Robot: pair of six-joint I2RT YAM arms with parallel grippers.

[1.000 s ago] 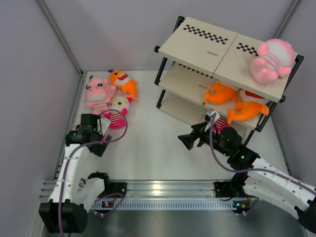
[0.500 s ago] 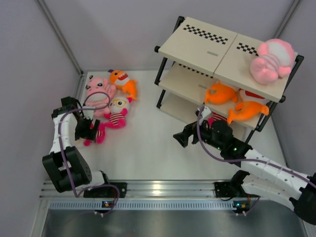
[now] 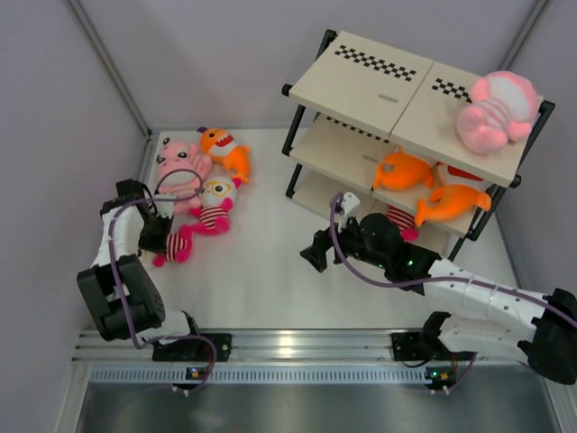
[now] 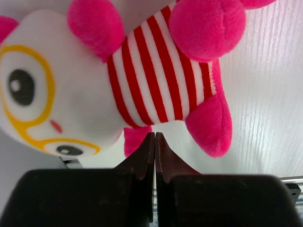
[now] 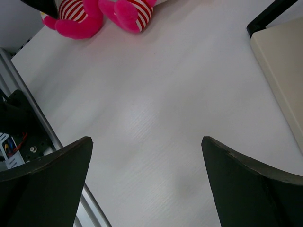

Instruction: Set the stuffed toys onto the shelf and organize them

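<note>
On the white floor at the left lie a big pale-pink striped animal (image 3: 180, 167), an orange fish (image 3: 225, 149) and two small magenta toys (image 3: 215, 206) (image 3: 173, 245). My left gripper (image 3: 155, 236) is shut beside the nearer magenta one. Its closed tips (image 4: 155, 135) sit just under that toy's red-white striped body (image 4: 156, 80), and nothing shows between them. The shelf (image 3: 379, 77) carries a pink animal (image 3: 494, 113) on top, two orange fish (image 3: 406, 170) (image 3: 451, 203) on the middle board and a magenta toy (image 3: 403, 219) lower down. My right gripper (image 3: 315, 253) (image 5: 147, 139) hangs open over bare floor.
Grey walls close in the left and back sides. A metal rail (image 3: 288, 347) runs along the near edge, and its end (image 5: 42, 137) shows in the right wrist view. There the two magenta toys (image 5: 75, 19) lie at the top left and a shelf board (image 5: 284, 66) at the right.
My left gripper has swung over to the nearer magenta toy and gone from open to shut. My right arm has drawn left, away from the shelf, still open.
</note>
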